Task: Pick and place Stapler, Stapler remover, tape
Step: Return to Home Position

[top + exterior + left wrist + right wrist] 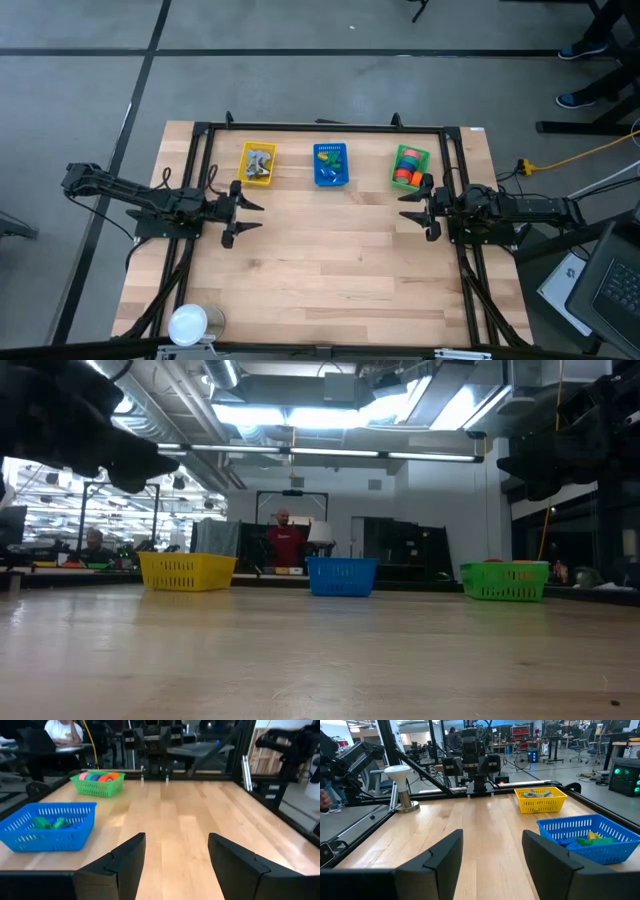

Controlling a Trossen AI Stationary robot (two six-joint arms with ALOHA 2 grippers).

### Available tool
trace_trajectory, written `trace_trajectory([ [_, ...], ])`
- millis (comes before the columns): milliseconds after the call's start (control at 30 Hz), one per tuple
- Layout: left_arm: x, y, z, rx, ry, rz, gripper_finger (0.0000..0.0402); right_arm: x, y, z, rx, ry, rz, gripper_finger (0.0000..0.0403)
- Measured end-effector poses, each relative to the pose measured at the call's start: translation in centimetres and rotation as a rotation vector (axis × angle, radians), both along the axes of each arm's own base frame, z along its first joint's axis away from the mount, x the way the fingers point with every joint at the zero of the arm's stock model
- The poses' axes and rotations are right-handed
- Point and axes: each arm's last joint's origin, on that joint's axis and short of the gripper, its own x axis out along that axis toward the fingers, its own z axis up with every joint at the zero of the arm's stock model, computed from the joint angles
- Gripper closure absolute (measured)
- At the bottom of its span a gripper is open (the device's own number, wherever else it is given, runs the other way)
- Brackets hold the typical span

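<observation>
Three small baskets stand in a row at the table's far side. The green basket (424, 158) holds the round tape rolls (100, 776) in orange, red, green and pink. Green, yellow and blue pieces (590, 839) lie in the blue basket (331, 180). Grey pieces (536, 793) fill the yellow basket (246, 165). Which of these are the stapler and the stapler remover I cannot tell. My left gripper (255, 216) hangs open over the bare wood near the yellow basket. My right gripper (403, 206) hangs open near the green basket. The two face each other.
A black frame of rails (320, 128) runs around the tabletop. A white round stand (188, 324) sits at the near left corner. Bare wood (330, 250) lies between and in front of the two grippers. People (285, 540) show in the room behind.
</observation>
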Motion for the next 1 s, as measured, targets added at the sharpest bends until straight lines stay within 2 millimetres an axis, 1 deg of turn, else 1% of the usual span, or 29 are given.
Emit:
trace_trajectory([
  [67, 0.0, 0.0, 0.1, -0.004, -0.005, 0.001, 0.0188, 0.0, 0.0, 0.0, 0.0, 0.0, 0.0, 0.0192],
  [267, -0.3, 0.0, 0.3, 0.074, -0.029, -0.03, 0.0187, 0.0, 0.0, 0.0, 0.0, 0.0, 0.0, 0.0192],
  [333, -0.5, 0.1, 0.1, 0.086, -0.008, -0.022, 0.0188, 0.0, 0.0, 0.0, 0.0, 0.0, 0.0, 0.0192],
  [600, -1.7, 0.7, 0.1, 0.084, -0.013, 0.002, 0.0189, 0.0, 0.0, 0.0, 0.0, 0.0, 0.0, 0.0192],
  [667, -2.1, 0.9, 0.3, 0.084, -0.039, 0.007, 0.0191, 0.0, 0.0, 0.0, 0.0, 0.0, 0.0, 0.0192],
  [767, -2.4, 1.0, 0.8, 0.13, -0.093, -0.002, 0.0191, 0.0, 0.0, 0.0, 0.0, 0.0, 0.0, 0.0192],
  [833, -2.6, 1.3, 1.0, 0.145, -0.121, 0.023, 0.0191, 0.0, 0.0, 0.0, 0.0, 0.001, 0.0, 0.0192],
  [1000, -2.7, 1.9, 1.1, 0.146, -0.13, 0.057, 0.0192, 0.0, 0.0, 0.0, 0.0, 0.001, 0.0, 0.0192],
])
